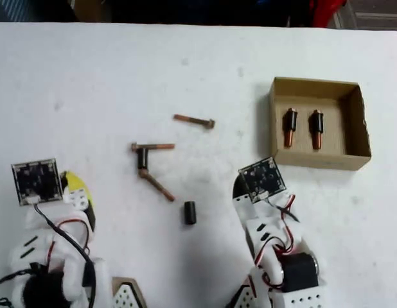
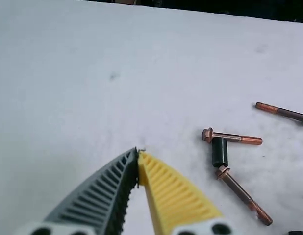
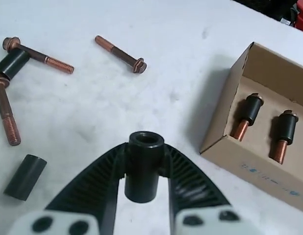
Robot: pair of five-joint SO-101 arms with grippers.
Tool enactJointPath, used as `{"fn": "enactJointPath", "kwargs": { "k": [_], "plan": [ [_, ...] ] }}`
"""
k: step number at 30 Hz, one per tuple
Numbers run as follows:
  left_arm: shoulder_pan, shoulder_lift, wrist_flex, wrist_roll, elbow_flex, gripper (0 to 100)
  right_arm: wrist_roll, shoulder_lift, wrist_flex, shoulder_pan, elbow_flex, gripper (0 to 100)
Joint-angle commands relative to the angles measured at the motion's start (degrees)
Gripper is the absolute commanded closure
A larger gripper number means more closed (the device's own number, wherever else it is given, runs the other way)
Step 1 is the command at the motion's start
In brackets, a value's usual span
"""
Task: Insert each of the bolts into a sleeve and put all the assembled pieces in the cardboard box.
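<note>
Two assembled pieces point(image 1: 290, 128) in cardboard box point(image 1: 317, 161); bolts point(image 1: 194, 120), sleeves point(image 1: 189, 212) left.

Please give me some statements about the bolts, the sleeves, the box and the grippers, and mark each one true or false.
1. The cardboard box holds two assembled pieces. True.
2. The right gripper is empty. False: it is shut on a black sleeve.
3. Three loose bolts lie on the table. True.
4. The left gripper holds a bolt. False: it is shut and holds nothing.
</note>
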Motion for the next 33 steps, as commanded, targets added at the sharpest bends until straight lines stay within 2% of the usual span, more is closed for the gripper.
{"fn": "enactJointPath", "kwargs": {
  "k": [1,5,13,17,20,33],
  "plan": [
    [1.7,14.6,0.9,-0.4,-12.5,98,-0.6,-0.4,-2.9,1.1,0.2,98.3],
    [6.6,23.5,2.1,0.8,-17.6,98,-3.5,-0.4,-6.6,5.2,1.8,98.3],
    [17.8,30.8,1.8,13.5,-18.3,97,-5.6,-0.4,-11.2,6.4,4.5,98.3],
    [18.9,37.3,-3.1,14.2,-18.4,97,-5.7,-0.4,-12.5,6.5,5.7,98.3],
    [18.9,43.6,-2.8,14.4,-20.7,97,-5.5,-0.4,-14.8,6.4,7.7,98.3],
    [22.2,72.0,-2.9,26.5,-33.1,97,-5.3,-0.4,-16.8,6.7,9.3,98.3]
  ]
}}
